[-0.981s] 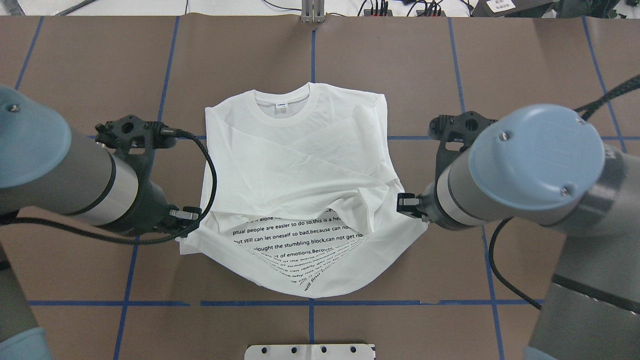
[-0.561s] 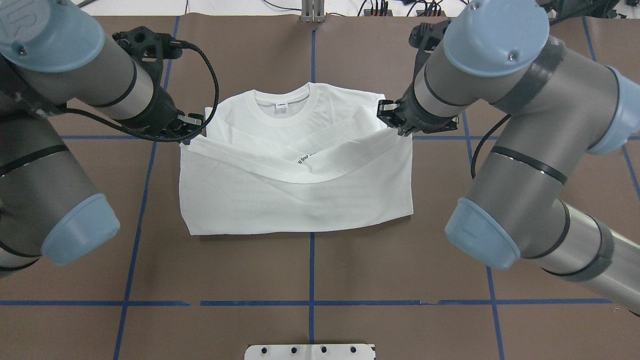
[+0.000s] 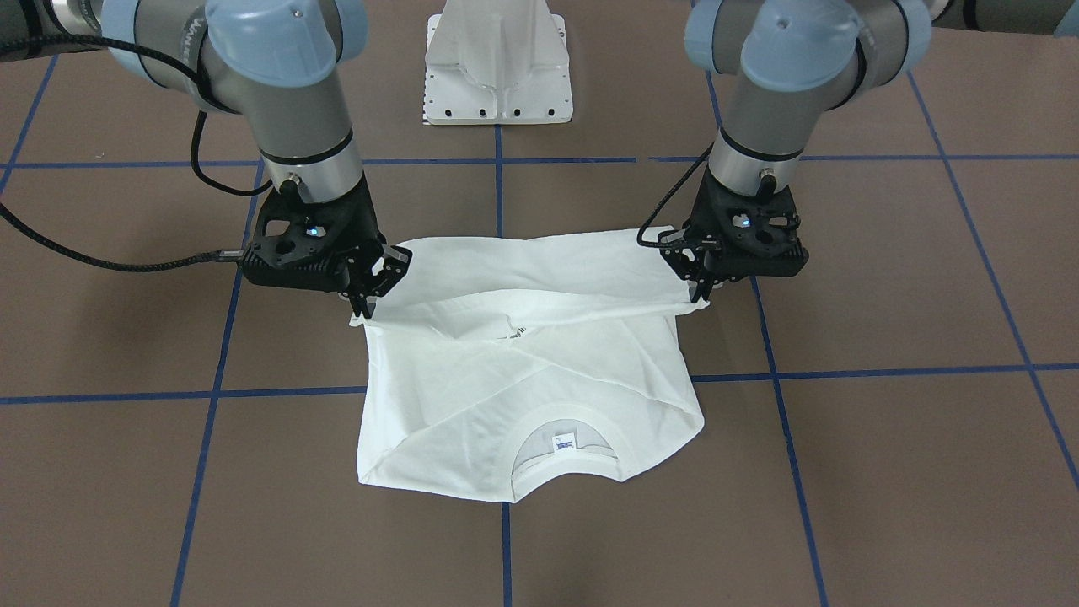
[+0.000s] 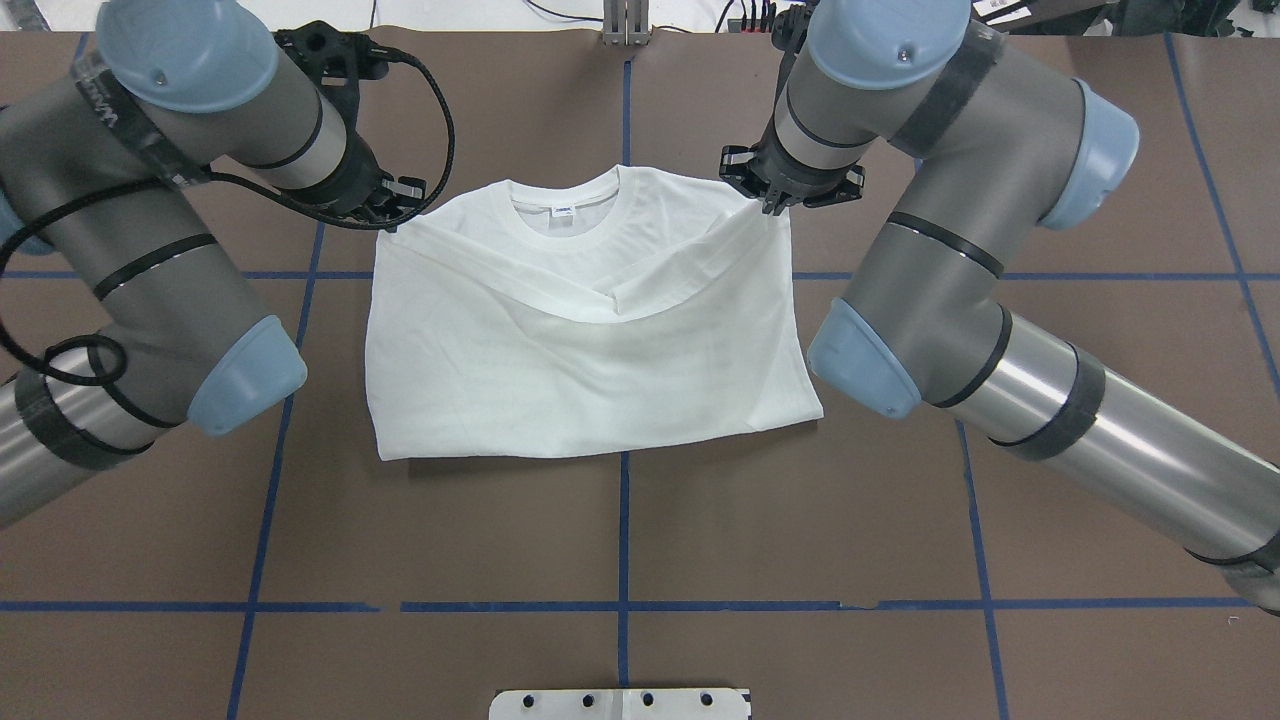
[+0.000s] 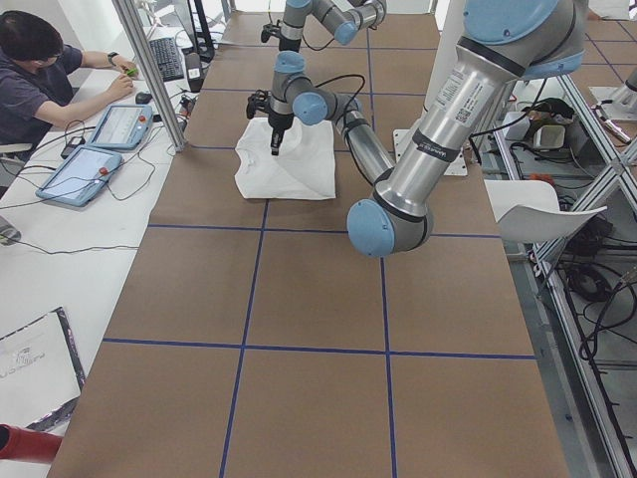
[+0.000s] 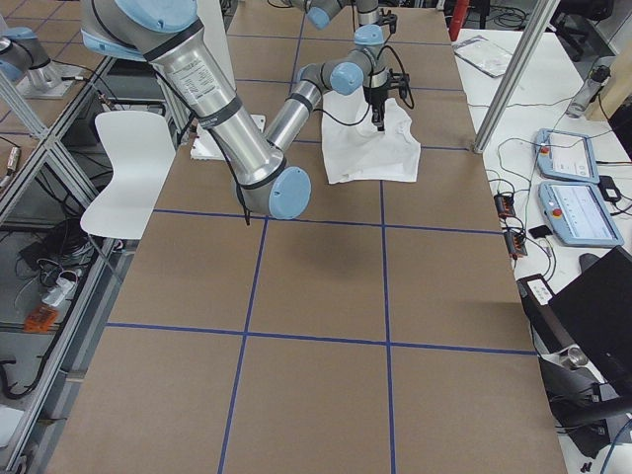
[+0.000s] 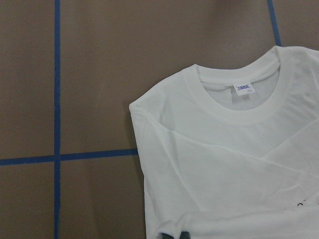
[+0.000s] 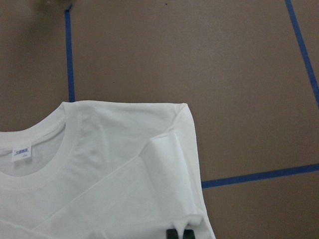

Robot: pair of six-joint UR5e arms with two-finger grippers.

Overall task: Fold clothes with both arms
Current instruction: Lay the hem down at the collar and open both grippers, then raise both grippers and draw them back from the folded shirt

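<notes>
The left tool (image 4: 390,220) and right tool (image 4: 772,205), each pinching a hem corner, have swept the T-shirt (image 4: 590,370) hem from the near side far up to the collar (image 4: 566,232), but the halving fold is still in mid-air

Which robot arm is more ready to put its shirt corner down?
Probably neither. The right gripper holds its corner above one shoulder edge of the T-shirt, and the left gripper holds its corner likewise above the other.

Brown paper-covered bench (image 4: 500,540), ruled into squares by blue tape lines (image 4: 622,606). A white metal pedestal base (image 3: 497,59) stands at one long edge. Opposite, a seated person (image 5: 40,75) works at a white side bench (image 5: 40,259) carrying two light-blue tablets (image 5: 119,124). A white chair (image 6: 123,163) stands beside the pedestal side.
</notes>
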